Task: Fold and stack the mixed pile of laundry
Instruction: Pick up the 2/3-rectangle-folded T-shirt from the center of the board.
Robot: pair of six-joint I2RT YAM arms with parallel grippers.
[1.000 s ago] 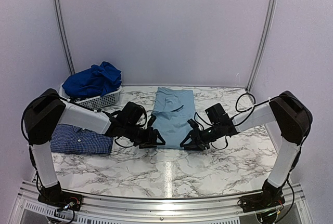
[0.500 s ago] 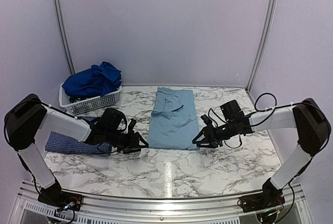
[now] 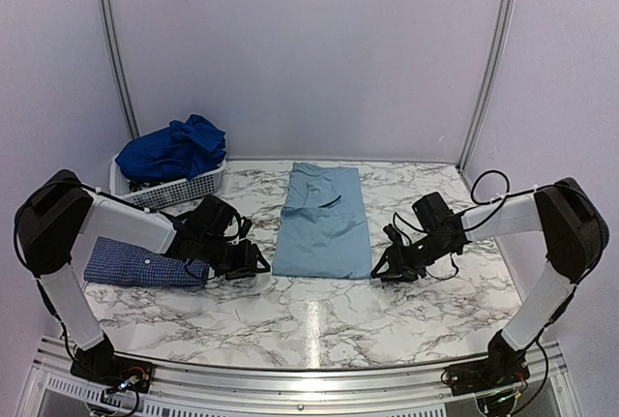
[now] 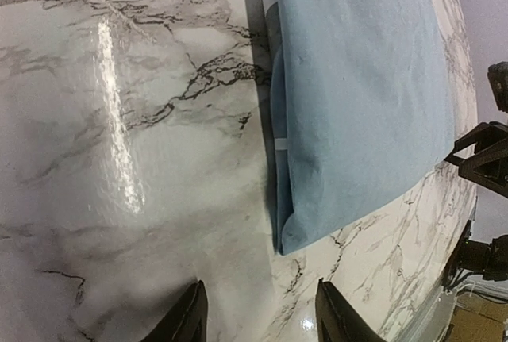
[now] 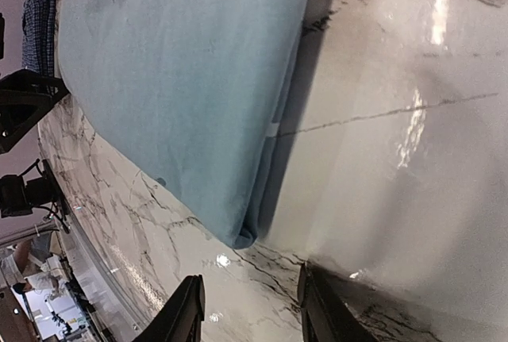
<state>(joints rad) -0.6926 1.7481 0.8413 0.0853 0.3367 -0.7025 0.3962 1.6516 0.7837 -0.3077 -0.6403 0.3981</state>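
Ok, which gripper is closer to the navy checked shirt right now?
Left. The left gripper sits between the navy checked shirt and the pale blue T-shirt; the right gripper is beyond the T-shirt's other side.

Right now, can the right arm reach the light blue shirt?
Probably yes. The right gripper sits low beside the near right corner of the light blue shirt, its jaws open and empty. Only bare marble table lies between them, and nothing stands in the way.
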